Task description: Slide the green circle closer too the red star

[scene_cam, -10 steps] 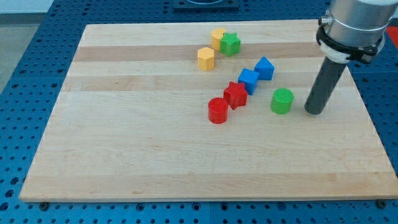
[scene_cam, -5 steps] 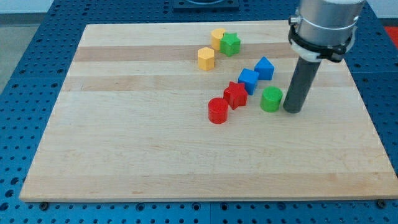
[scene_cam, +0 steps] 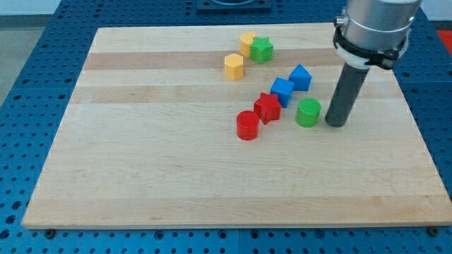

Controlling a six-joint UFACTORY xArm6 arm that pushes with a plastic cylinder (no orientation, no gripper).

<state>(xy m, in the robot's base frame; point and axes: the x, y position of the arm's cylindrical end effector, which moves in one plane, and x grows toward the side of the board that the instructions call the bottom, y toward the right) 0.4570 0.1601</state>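
The surface point(scene_cam: 176, 176) is a pale wood board, and all blocks sit in its upper right part, so the rest is free for sliding. The arm comes down from the view's top right as a grey cuff, then the dark rod. There are no jaws on this rig, so nothing is clenched or released; the rod only pushes.

My tip point(scene_cam: 335, 124) is on the surface, just to the view's right of the green circle point(scene_cam: 308, 112), w/ a thin gap visible, so I judge they are apart, not touching. This side makes sense: the red star point(scene_cam: 268, 107) lies to the view's left of the circle, so a push from the right sends the circle toward it.

The green circle is near the star but not at it; a small strip of wood shows btw. them. The task seems nearly done, maybe one more short push.

Other blocks, approx. by position: a red cylinder point(scene_cam: 247, 125) touches the star at its lower left. A blue block point(scene_cam: 282, 90) sits just above right of the star, and a second blue block point(scene_cam: 300, 76), more pointed, is beside it further up. The push should stay low, otherwise the circle can hit the first blue block. Far up are two yellow blocks point(scene_cam: 234, 66) point(scene_cam: 246, 42) and a green star point(scene_cam: 262, 49), not involved.
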